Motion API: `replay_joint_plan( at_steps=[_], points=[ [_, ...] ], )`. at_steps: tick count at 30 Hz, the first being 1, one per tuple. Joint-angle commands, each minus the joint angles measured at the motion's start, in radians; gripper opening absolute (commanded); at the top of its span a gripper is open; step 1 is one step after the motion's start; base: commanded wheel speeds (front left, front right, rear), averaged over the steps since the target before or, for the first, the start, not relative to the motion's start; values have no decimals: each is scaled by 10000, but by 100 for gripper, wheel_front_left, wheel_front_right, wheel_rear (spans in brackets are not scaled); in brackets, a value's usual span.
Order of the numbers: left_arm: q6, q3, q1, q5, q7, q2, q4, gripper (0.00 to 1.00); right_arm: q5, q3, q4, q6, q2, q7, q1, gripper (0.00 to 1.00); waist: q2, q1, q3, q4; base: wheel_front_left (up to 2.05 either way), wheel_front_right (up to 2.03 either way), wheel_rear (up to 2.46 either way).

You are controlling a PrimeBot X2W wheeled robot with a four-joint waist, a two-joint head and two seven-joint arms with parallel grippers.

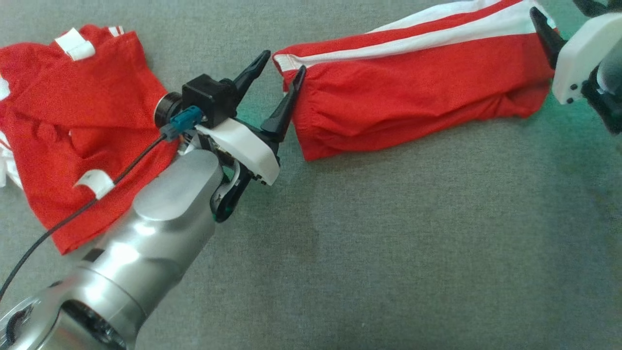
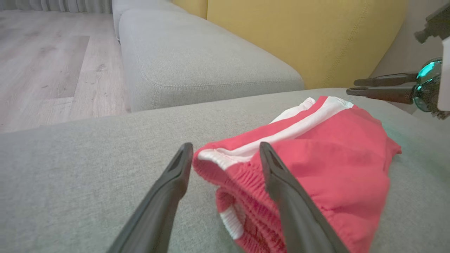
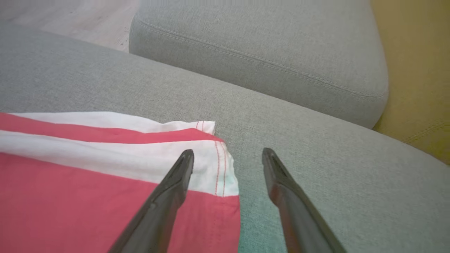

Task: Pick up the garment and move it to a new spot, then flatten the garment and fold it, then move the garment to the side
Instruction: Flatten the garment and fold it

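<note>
The left gripper (image 1: 282, 65) stands spread wide at the 9 o'clock end of the folded red garment (image 1: 413, 92), its fingers either side of the waistband corner, pinching nothing. At the 3 o'clock end the right gripper (image 3: 228, 153) is spread just as wide over the hem corner and holds nothing. The garment lies flat on the grey cushion (image 1: 388, 243).

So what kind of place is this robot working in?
Probably a home living room. The red shorts lie on a grey fabric sofa seat, a second grey cushion sits beyond it, and pale wood flooring runs alongside, with a yellow upholstered back behind.
</note>
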Motion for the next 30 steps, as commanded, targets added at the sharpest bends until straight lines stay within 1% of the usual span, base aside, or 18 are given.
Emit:
replay_joint_plan(
  at_steps=[1, 3, 7, 13, 16, 18, 19, 22, 26, 30],
  points=[
    [24, 470, -250, 108, -110, 307, -183, 100, -90, -139, 5, -7, 33, -412, -100, 100, 0, -1, -212, -60, 0, 0, 0],
    [121, 687, -106, 172, -118, 408, -287, 100, -61, -266, 179, -7, 152, -821, -19, 100, 0, -1, -441, -104, 0, 0, 0],
    [421, 1572, 375, 363, -122, 695, -939, 100, -67, -562, 247, -7, 331, -1901, 179, 100, 0, -1, -962, -211, 0, 0, 0],
    [913, 2948, 1612, 954, -124, 1137, -2298, 100, 199, -1319, -180, -7, 874, -3552, 906, 100, 0, -1, -1943, -399, 0, 0, 0],
    [1173, 3564, 2331, 1247, -124, 1292, -2980, 100, 160, -1779, -508, -7, 1234, -4151, 1419, 100, 0, -1, -2378, -472, 0, 0, 0],
    [1336, 3953, 2833, 1350, -125, 1337, -3375, 100, 86, -2056, -747, -7, 1568, -4345, 1858, 100, 0, -1, -2638, -515, 0, 0, 0],
    [1336, 3953, 2833, 1350, -125, 1337, -3375, 100, 86, -2056, -747, -7, 1568, -4345, 1858, 100, 0, -1, -2638, -515, 0, 0, 0],
    [1523, 4451, 3607, 1457, -125, 1344, -3900, 100, -166, -2454, -1077, -7, 2088, -4488, 2647, 100, 0, -1, -3002, -554, 0, 0, 0],
    [1726, 4796, 4603, 1811, -125, 1332, -4374, 100, -597, -3126, -1534, -7, 2805, -4583, 3828, 100, 0, -1, -3368, -562, 0, 0, 0],
    [1797, 4894, 5492, 2205, -125, 1166, -4521, 100, -1081, -3935, -2000, -7, 3471, -4631, 5140, 100, 0, -1, -3602, -478, 0, 0, 0]
  ],
)
